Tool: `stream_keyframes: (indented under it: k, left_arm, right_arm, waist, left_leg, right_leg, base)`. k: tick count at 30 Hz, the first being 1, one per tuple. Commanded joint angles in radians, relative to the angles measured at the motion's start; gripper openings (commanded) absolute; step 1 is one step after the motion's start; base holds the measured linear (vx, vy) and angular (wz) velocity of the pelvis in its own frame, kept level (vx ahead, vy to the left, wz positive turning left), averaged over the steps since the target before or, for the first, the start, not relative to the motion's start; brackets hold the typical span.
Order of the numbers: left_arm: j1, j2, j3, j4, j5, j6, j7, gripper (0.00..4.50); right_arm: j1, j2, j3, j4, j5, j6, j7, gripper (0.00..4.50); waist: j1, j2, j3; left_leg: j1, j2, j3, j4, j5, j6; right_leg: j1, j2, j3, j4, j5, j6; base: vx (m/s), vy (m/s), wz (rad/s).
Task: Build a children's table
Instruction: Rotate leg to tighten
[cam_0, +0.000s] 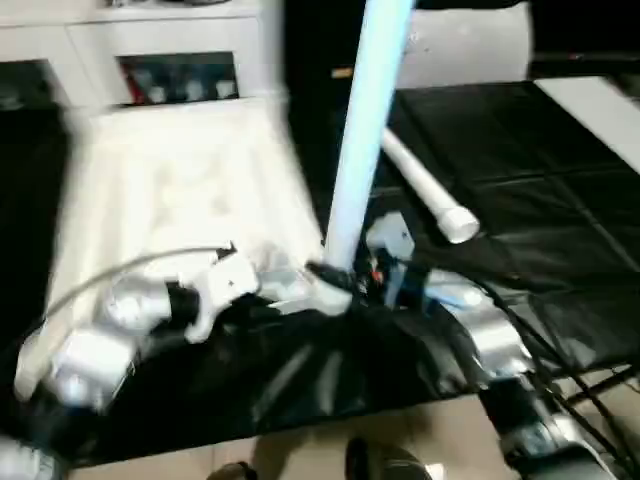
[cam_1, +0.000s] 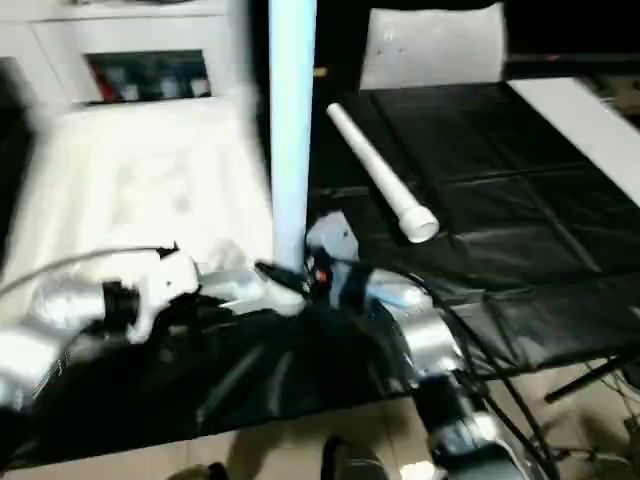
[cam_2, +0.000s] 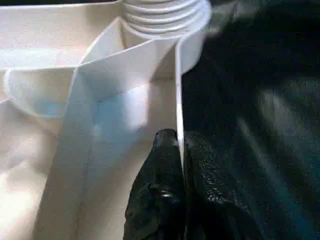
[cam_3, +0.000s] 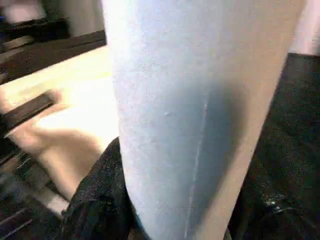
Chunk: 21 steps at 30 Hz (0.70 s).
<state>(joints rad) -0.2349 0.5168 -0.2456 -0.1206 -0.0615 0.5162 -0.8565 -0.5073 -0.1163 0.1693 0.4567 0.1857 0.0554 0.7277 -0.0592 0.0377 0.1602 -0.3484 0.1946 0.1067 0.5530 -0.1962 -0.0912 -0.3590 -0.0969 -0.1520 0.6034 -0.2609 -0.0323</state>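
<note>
Table top: the white rectangular plastic table top (cam_0: 180, 190) lies upside down on the black sheet-covered work surface (cam_0: 520, 200), its ribbed underside facing up toward me.
Corner socket: the round ribbed white socket (cam_2: 165, 15) sits at the near corner of the top, just beyond my left fingers.
Left jaws: my left gripper (cam_2: 181, 150) is clenched on the thin upright side wall of the top – one black finger (cam_2: 160, 170) inside the wall, the other outside.
Right jaws: my right gripper (cam_0: 372, 272) is grasping the long round white plastic leg (cam_0: 365, 120) near its lower end; the leg stands almost upright beside the same corner.
Spare leg: a second white tapered leg (cam_1: 385, 190) lies flat on the black sheet, apart from my hands.
Handling: I judge the plastic to be light and stiff, but smooth and rather slippery. The thin wall could bend if I squeeze hard, so a hold near the corner, where the ribs meet, seems safer. The leg is long – a low grip lets the upper part swing.
Arm pose: both silver forearms reach forward and meet near the corner, the left wrist low along the edge, the right wrist level, keeping the leg vertical.
Behind: a white cabinet with dark glass-fronted compartments (cam_0: 175, 75) stands beyond the top.
</note>
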Motion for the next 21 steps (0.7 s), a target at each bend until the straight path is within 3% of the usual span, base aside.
stream_keyframes:
  k: [1,2,3,4,5,6,7,8,9,10,13,18,19,21]
  left_arm:
    - [0.022,-0.055,-0.086,-0.122,-0.033,0.029,-0.020,0.00]
    - [0.013,-0.092,-0.116,-0.140,-0.001,0.059,0.016,0.00]
    - [0.010,-0.100,-0.123,-0.143,0.003,0.067,0.025,0.00]
    - [-0.003,-0.126,-0.139,-0.146,0.017,0.084,0.051,0.00]
    - [-0.015,-0.139,-0.146,-0.138,0.030,0.094,0.068,0.00]
    - [-0.022,-0.148,-0.151,-0.141,0.039,0.112,0.086,0.00]
    - [-0.033,-0.156,-0.154,-0.132,0.053,0.128,0.104,0.00]
    - [-0.033,-0.156,-0.154,-0.132,0.053,0.128,0.104,0.00]
    - [-0.038,-0.158,-0.153,-0.127,0.062,0.138,0.116,0.00]
    - [-0.048,-0.151,-0.154,-0.107,0.082,0.141,0.127,0.00]
    - [-0.057,-0.138,-0.153,-0.089,0.131,0.167,0.155,0.00]
    - [-0.040,-0.114,-0.138,-0.092,0.144,0.176,0.164,0.00]
    - [-0.037,-0.107,-0.136,-0.093,0.143,0.173,0.161,0.00]
    - [-0.035,-0.103,-0.135,-0.094,0.142,0.171,0.160,0.00]
  right_arm:
    - [0.010,0.006,0.000,0.132,-0.052,0.054,-0.093,1.92]
    - [-0.006,0.023,-0.017,0.152,-0.042,0.068,-0.123,1.92]
    - [-0.010,0.026,-0.019,0.158,-0.041,0.069,-0.129,1.92]
    - [-0.018,0.033,-0.022,0.172,-0.039,0.071,-0.142,1.92]
    - [-0.021,0.034,-0.018,0.179,-0.044,0.067,-0.144,1.92]
    - [-0.025,0.037,-0.015,0.189,-0.049,0.061,-0.146,1.92]
    - [-0.026,0.043,-0.012,0.193,-0.049,0.057,-0.142,1.92]
    - [-0.026,0.043,-0.012,0.193,-0.049,0.057,-0.142,1.92]
    - [-0.026,0.048,-0.011,0.195,-0.048,0.057,-0.139,1.92]
    - [-0.022,0.051,-0.005,0.191,-0.051,0.057,-0.132,1.92]
    - [-0.017,0.060,0.001,0.197,-0.061,0.049,-0.126,1.92]
    - [-0.013,0.066,0.008,0.207,-0.064,0.038,-0.115,1.92]
    - [-0.017,0.065,0.012,0.212,-0.069,0.031,-0.118,2.27]
    - [-0.019,0.064,0.015,0.216,-0.075,0.026,-0.122,2.27]
  waist:
    - [0.028,-0.027,-0.053]
    - [0.052,-0.026,-0.055]
    - [0.058,-0.045,-0.052]
    - [0.069,-0.052,-0.050]
    - [0.077,-0.049,-0.056]
    - [0.078,-0.043,-0.062]
    - [0.077,-0.034,-0.069]
    - [0.076,-0.030,-0.068]
    - [0.078,-0.029,-0.069]
    - [0.074,-0.030,-0.074]
    - [0.070,-0.029,-0.083]
    - [0.071,-0.031,-0.087]
    - [0.071,-0.031,-0.086]
    - [0.072,-0.031,-0.087]
  left_leg:
    - [0.022,0.035,0.004,-0.137,-0.725,0.027]
    - [0.014,-0.015,-0.001,-0.042,-0.430,-0.010]
    - [0.020,-0.017,0.010,-0.017,-0.322,0.020]
    - [-0.018,-0.008,0.001,-0.032,-0.213,0.040]
    - [-0.036,0.005,0.004,-0.058,-0.192,0.020]
    - [-0.030,0.012,0.004,-0.062,-0.189,0.018]
    - [-0.020,0.022,0.013,-0.063,-0.182,0.024]
    - [-0.021,0.022,0.022,-0.066,-0.189,0.033]
    - [-0.019,0.024,0.026,-0.064,-0.199,0.032]
    - [-0.030,0.025,0.024,-0.068,-0.192,0.027]
    - [-0.028,0.028,0.032,-0.066,-0.163,0.034]
    - [-0.020,0.030,0.040,-0.069,-0.208,0.030]
    - [-0.019,0.031,0.042,-0.069,-0.229,0.027]
    - [-0.018,0.032,0.042,-0.069,-0.234,0.024]
  right_leg:
    - [0.009,-0.023,0.113,0.023,-0.252,-0.022]
    - [-0.016,-0.103,0.119,-0.127,-0.743,-0.047]
    - [-0.040,-0.110,0.140,-0.154,-0.836,-0.037]
    - [-0.005,-0.106,0.135,-0.137,-0.844,-0.037]
    - [0.005,-0.079,0.125,-0.119,-0.732,-0.045]
    - [0.001,-0.071,0.125,-0.111,-0.642,-0.063]
    - [-0.005,-0.055,0.127,-0.096,-0.462,-0.116]
    - [-0.001,-0.047,0.124,-0.090,-0.378,-0.150]
    - [-0.003,-0.045,0.124,-0.089,-0.354,-0.163]
    - [0.011,-0.041,0.118,-0.079,-0.296,-0.176]
    - [0.016,-0.037,0.118,-0.073,-0.157,-0.200]
    - [0.014,-0.037,0.119,-0.080,-0.200,-0.191]
    - [0.012,-0.039,0.120,-0.085,-0.242,-0.182]
    - [0.010,-0.040,0.121,-0.087,-0.255,-0.177]
  base:
    - [0.124,-0.065,0.01]
    - [0.124,-0.065,0.01]
    - [0.017,-0.116,-0.11]
    - [0.035,-0.069,-0.12]
    - [0.035,-0.069,-0.12]
    - [0.081,-0.047,-0.09]
    - [0.000,0.000,0.00]
    - [0.000,0.000,0.00]
    - [0.000,0.000,0.00]
    - [0.000,0.000,0.00]
    - [0.000,0.000,0.00]
    - [0.000,0.000,0.00]
    - [0.000,0.000,0.00]
    - [0.000,0.000,0.00]
